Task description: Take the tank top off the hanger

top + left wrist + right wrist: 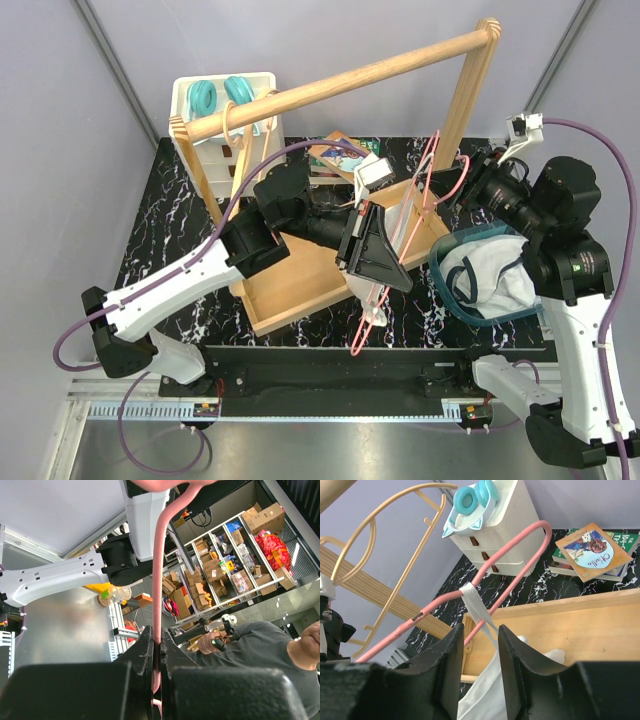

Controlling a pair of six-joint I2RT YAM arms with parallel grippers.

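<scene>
A pink hanger (pixel 368 322) is tilted over the wooden tray, its hook end up by my right gripper. My left gripper (pixel 378 262) is shut on the hanger (pixel 158 570), and the pink bar runs up out of the closed jaws (pixel 157 632). The white tank top (pixel 405 228) hangs from the hanger's far end. In the right wrist view one strap (pixel 472 595) is looped over the pink hanger (pixel 440 600), and the cloth (pixel 485 690) drops down between the fingers. My right gripper (pixel 480 629) is open around the cloth, its jaws apart. It also shows in the top view (pixel 455 190).
A wooden rack with a top rod (pixel 340 85) stands on a wooden tray (pixel 300 290). A yellow hanger (pixel 240 130) hangs on the rod. A white drawer unit with teal headphones (pixel 222 95) and books (pixel 335 152) stand behind. A teal basket holding white cloth (pixel 487 275) sits at the right.
</scene>
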